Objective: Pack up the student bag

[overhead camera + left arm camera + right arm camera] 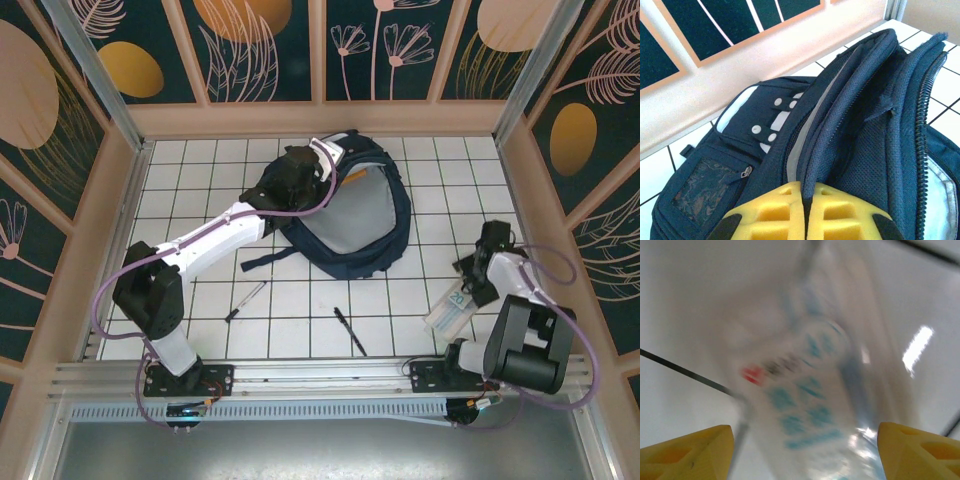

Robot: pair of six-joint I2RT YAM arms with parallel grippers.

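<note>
The student bag (362, 218), navy with a grey inner panel, lies unzipped on the white tiled table at the back centre. My left gripper (322, 156) is at its top edge. In the left wrist view the yellow fingers (775, 212) are shut on a navy fabric rim of the student bag (865, 125), and my left gripper (809, 202) holds that rim up. My right gripper (472, 283) hovers low over a clear plastic packet (452, 308) with blue print at the right. In the right wrist view the blurred packet (810, 390) lies between the wide-apart fingers of my right gripper (805, 460), which is open.
Two pens lie on the tiles near the front: a slim one (245, 300) left of centre and a black one (350, 331) in the middle. Raised wooden walls (320, 118) enclose the table on three sides. A dark strap (268, 260) trails from the bag's left side.
</note>
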